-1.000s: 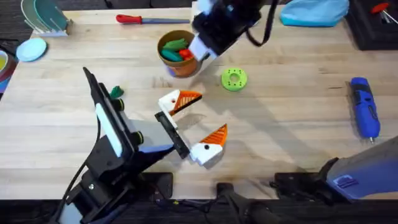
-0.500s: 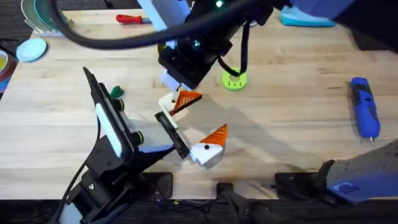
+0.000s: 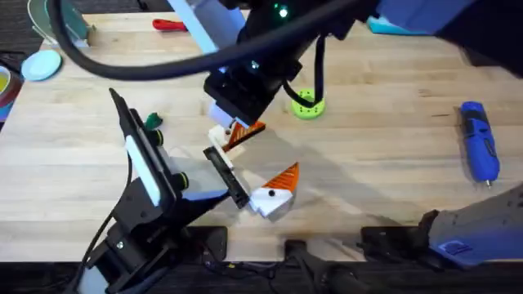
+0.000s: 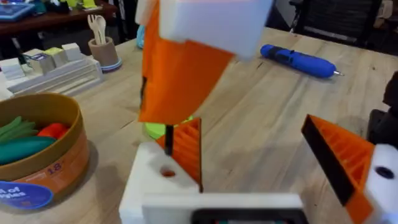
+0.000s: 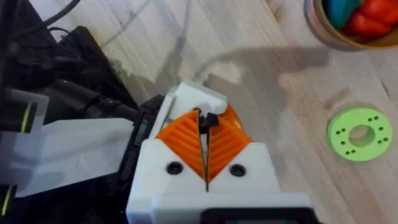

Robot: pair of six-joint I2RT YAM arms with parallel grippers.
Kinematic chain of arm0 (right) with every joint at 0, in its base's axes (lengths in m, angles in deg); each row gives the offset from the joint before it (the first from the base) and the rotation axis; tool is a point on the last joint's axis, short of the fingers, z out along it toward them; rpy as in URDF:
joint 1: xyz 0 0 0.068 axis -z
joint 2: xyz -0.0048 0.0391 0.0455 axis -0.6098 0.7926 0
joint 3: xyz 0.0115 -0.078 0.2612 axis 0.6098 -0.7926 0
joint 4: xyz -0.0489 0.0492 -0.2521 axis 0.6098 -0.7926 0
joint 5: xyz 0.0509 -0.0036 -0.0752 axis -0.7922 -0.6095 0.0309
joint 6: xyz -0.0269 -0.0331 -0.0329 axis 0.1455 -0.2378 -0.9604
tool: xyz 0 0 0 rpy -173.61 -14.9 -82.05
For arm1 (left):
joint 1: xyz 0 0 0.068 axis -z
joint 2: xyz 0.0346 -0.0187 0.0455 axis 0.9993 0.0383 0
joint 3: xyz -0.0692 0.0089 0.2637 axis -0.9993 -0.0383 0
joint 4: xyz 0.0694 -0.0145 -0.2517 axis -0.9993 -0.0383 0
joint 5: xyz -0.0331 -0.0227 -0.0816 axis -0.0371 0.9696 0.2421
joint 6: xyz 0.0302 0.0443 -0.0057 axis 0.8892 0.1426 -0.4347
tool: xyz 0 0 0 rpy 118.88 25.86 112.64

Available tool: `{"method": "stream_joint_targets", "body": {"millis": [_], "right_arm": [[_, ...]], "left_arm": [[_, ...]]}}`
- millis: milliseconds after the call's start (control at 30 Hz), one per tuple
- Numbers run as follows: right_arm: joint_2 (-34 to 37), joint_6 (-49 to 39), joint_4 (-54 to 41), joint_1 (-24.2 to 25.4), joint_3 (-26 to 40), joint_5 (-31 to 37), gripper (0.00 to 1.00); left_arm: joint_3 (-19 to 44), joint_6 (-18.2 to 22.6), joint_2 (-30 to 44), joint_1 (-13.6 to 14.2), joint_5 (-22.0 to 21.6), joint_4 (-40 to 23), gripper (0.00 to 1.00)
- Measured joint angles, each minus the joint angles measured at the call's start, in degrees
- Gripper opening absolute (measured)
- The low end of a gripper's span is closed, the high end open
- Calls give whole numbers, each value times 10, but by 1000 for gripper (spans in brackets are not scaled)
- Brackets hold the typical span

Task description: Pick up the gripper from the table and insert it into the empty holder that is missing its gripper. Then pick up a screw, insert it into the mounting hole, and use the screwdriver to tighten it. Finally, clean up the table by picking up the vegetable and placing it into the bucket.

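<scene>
Your right gripper [image 5: 205,140] is pinching a small dark screw, pads pressed together | it's hovering beside the holder [image 5: 189,99] | your left gripper [image 3: 253,163] is spread wide, touching nothing | bucket [image 5: 348,25] is sitting beyond.

Pale wooden table [image 3: 384,163]; glossy blue plastic screwdriver [image 3: 479,140].
</scene>
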Motion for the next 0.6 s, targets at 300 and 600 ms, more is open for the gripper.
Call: {"method": "stream_joint_targets", "body": {"millis": [300, 600], "right_arm": [[0, 0, -1, 0, 0, -12, 6], [17, 0, -1, -1, 1, -13, 6]], "left_arm": [[0, 0, 0, 0, 0, 0, 993], [0, 0, 0, 0, 1, 0, 993]]}}
